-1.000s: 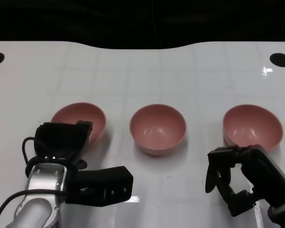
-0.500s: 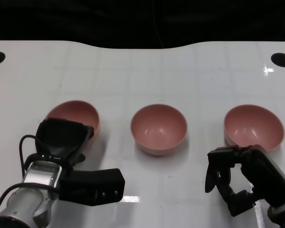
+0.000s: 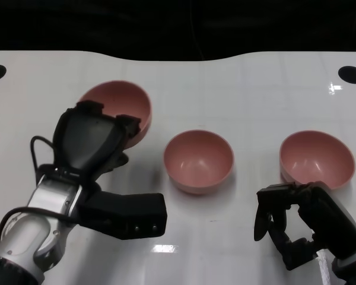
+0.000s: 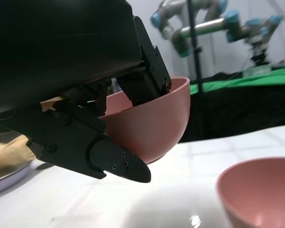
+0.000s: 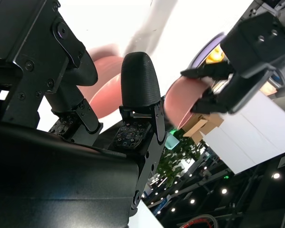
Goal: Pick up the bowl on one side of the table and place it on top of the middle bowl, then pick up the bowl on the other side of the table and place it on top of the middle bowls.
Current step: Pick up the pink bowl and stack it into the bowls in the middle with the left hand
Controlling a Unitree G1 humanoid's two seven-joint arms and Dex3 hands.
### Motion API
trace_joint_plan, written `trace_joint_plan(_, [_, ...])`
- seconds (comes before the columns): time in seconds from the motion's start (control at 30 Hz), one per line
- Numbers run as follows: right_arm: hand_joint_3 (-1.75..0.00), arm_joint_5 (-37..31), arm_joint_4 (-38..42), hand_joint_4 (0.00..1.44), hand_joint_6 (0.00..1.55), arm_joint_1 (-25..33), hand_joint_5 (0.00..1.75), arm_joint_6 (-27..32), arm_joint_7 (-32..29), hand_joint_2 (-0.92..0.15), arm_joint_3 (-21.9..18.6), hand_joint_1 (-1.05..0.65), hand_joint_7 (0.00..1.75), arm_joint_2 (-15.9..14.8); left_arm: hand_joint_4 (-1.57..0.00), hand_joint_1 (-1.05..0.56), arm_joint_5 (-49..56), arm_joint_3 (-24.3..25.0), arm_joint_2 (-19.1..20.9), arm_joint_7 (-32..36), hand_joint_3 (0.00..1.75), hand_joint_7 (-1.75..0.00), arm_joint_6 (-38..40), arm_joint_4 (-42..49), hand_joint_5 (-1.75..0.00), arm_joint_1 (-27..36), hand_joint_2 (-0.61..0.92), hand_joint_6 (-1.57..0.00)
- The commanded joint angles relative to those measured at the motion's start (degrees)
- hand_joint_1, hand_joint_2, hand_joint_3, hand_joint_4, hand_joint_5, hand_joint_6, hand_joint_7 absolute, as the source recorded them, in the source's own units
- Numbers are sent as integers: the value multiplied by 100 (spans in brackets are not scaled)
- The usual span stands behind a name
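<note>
Near right, the right hand point(image 3: 296, 228) is held empty with fingers apart by the right bowl point(image 3: 316, 158), the middle bowl point(image 3: 199, 161) sits centre, and far left the left bowl point(image 3: 117, 110), judged light, rigid, slick, is gripped at its rim, raised, by the left hand point(image 3: 92, 142).

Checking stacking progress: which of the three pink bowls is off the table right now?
The left bowl, gripped by the left hand and lifted. The middle bowl and right bowl sit on the table.
</note>
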Motion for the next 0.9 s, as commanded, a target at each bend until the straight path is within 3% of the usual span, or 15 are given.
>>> trace_joint_plan(0.03, [-175,14,40,104,97,-45,175,-93,-57,-4,-27,27,139,-63,-88,-30,-57,-24,-83,22,13,-80,-126,-45,-175,-294,91,-95])
trace_joint_plan(0.17, [-175,34,77,104,97,-54,175,-128,-43,-5,-38,26,139,-83,-90,-28,-115,-159,-294,231,14,-81,-521,276,-175,-553,86,-102])
trace_joint_plan(0.23, [-175,43,66,103,97,-49,175,-99,-24,-5,-36,26,139,-82,-91,-31,-109,-248,-409,313,15,-103,-714,477,-175,-691,82,-96])
trace_joint_plan(0.27, [-175,47,64,103,97,-49,175,-93,-14,-5,-32,26,139,-84,-91,-37,-132,-279,-465,310,11,-96,-790,549,-175,-741,81,-96])
trace_joint_plan(0.3, [-175,52,62,103,97,-48,175,-88,-4,-5,-27,26,139,-87,-91,-42,-154,-300,-508,287,6,-72,-842,598,-175,-776,83,-101])
trace_joint_plan(0.37, [-175,55,55,103,97,-47,175,-80,8,-5,-22,26,138,-91,-91,-43,-196,-340,-580,292,4,-57,-961,706,-175,-843,88,-105])
trace_joint_plan(0.4, [-175,53,53,103,97,-48,175,-83,9,-5,-20,26,138,-92,-91,-36,-280,-347,-628,271,10,-78,-1085,789,-175,-879,90,-103])
trace_joint_plan(0.43, [-175,59,64,103,97,-55,175,-107,12,-4,-15,26,138,-94,-92,-30,-374,-360,-678,148,24,-111,-1173,851,-175,-912,85,-94])
trace_joint_plan(0.5, [-175,76,73,103,97,-60,175,-137,21,-5,-7,27,138,-92,-91,-26,-546,-368,-749,-66,89,-130,-1302,934,-175,-944,55,-89])
trace_joint_plan(0.57, [-175,106,67,103,97,-55,175,-138,39,-5,-2,27,137,-85,-91,-23,-691,-372,-825,-147,109,-131,-1396,1015,-175,-937,44,-89])
trace_joint_plan(0.67, [-175,115,93,103,97,-71,175,-160,44,-6,2,26,137,-80,-91,-24,-810,-419,-901,-267,115,-138,-1507,1203,-175,-970,45,-86])
trace_joint_plan(0.9, [-175,97,87,103,97,-78,175,-192,37,-6,3,24,136,-68,-89,-25,-957,-547,-956,-652,106,-144,-1606,1468,-175,-1044,49,-80])
